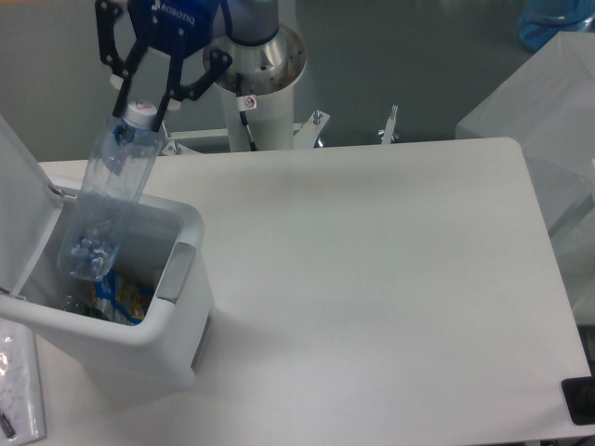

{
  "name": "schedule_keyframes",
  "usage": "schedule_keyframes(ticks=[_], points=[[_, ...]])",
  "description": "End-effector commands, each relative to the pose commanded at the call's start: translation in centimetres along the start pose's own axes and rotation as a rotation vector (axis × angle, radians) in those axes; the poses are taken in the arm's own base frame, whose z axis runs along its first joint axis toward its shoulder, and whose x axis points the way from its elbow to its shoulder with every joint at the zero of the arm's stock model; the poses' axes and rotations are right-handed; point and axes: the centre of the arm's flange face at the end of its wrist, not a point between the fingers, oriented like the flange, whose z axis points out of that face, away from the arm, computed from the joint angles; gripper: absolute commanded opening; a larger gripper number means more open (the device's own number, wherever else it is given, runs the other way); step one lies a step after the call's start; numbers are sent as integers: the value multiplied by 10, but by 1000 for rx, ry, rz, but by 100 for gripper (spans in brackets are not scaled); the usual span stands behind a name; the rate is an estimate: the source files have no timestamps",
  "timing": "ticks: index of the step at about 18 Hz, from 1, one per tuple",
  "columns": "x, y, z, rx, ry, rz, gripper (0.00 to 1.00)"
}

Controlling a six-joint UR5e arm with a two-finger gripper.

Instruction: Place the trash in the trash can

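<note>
The white desk [372,260] takes up most of the view, and at its near left corner stands the trash can [177,321], its flip lid [23,200] thrown back to the left and its mouth open upward, with some colourful wrappers [116,295] already lying at the bottom. Above it the arm [251,46] reaches in from the top of the frame, and the gripper [144,98] is clenched on the neck of the clear plastic bottle [102,200], just under the cap. The bottle hangs tilted, cap up and toward the right, base down and to the left, and its lower end sits over the open mouth, at or just inside rim level; the exact depth is hard to judge from this angle. The main risk looks like a release made while the bottle is this slanted: held only at its narrow top, it could swing as it falls, strike the raised lid or the near rim and tip out onto the desk. A second risk is a slip, since the grip is on a small smooth neck and the long body acts as a lever. A bottle this long may also lodge across the opening, resting on the rim instead of dropping through. Lowering too far could bring the fingers [165,93] against the can's back edge and nudge the light can. The small crumpled wrapper is not identifiable here.
</note>
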Motion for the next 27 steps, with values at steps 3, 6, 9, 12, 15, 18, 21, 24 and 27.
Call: schedule_keyframes(ticks=[3,6,9,12,15,18,21,24,27], points=[[-10,1,13,-22,-1,-12,55],[-14,-2,17,-26,-1,14,100],[-16,-6,19,-26,-1,27,100],[-36,-21,34,-35,-2,15,100],[-100,-23,37,-41,-50,22,100],[-166,-13,36,-59,-95,53,100],[-224,3,30,-76,-128,118,100],[-273,22,31,-105,-140,180,100],[-312,45,36,-272,-266,246,100]])
